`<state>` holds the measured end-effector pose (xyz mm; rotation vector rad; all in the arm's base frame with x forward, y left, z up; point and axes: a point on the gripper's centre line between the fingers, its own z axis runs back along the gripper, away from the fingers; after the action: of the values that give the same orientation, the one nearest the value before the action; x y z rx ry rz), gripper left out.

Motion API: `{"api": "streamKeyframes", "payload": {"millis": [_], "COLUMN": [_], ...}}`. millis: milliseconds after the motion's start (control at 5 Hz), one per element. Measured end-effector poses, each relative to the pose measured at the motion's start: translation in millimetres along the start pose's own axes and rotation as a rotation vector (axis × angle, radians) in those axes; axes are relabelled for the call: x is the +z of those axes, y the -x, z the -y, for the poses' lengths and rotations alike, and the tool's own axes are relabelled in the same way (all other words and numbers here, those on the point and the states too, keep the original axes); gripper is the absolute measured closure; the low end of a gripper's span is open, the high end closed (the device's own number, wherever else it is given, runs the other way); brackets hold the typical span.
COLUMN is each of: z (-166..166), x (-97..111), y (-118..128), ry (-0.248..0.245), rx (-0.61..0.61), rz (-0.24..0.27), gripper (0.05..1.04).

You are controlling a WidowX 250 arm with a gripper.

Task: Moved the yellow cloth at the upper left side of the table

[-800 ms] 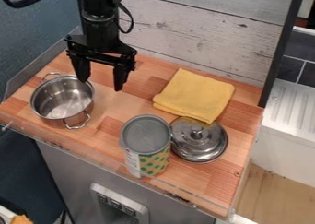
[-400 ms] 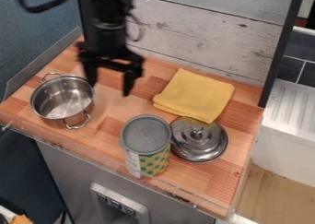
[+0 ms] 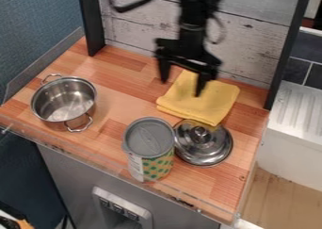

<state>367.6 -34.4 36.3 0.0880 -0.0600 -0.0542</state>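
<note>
Basically, a wooden worktop (image 3: 116, 70) is seen, backed by white-grey boards (image 3: 252, 46), with a blue wall (image 3: 37, 16) at left and a ribbed white surface (image 3: 301, 108) beyond the right edge. Counted: one cloth, one pot, one lid, one can, one pincer. By the left edge is placed the two-handled steel pot (image 3: 63, 101) — its shiny bottom can be seen inside. The can (image 3: 149, 136) is stood upright near the front edge, covered by a grey top; contents can't be told. Beside it, the knobbed lid (image 3: 213, 148) is laid. The folded yellow cloth (image 3: 213, 103) is set at back right, meeting the lid — the pincer (image 3: 182, 88) is held above its left part, spread wide.
</note>
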Motion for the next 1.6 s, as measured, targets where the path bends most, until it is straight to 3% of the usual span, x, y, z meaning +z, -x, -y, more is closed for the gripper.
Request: {"api": "streamKeyframes", "payload": {"millis": [200, 400, 800, 1200, 1400, 1600], "z": [18, 13, -34, -87, -108, -118], "x": [-8, -26, -39, -46, -47, -48], "y": [-12, -19, -17, -20, -20, -16], "ry": [-0.003, -0.002, -0.01, -0.032, -0.068, -0.066], "rx": [-0.021, -0.025, 0.059, 0.033, -0.021, -0.029], "rz": [0.011, -0.014, -0.036, -0.036, -0.038, -0.043], "gripper": [0.083, 0.083, 0.083, 0.083, 0.083, 0.083]}}
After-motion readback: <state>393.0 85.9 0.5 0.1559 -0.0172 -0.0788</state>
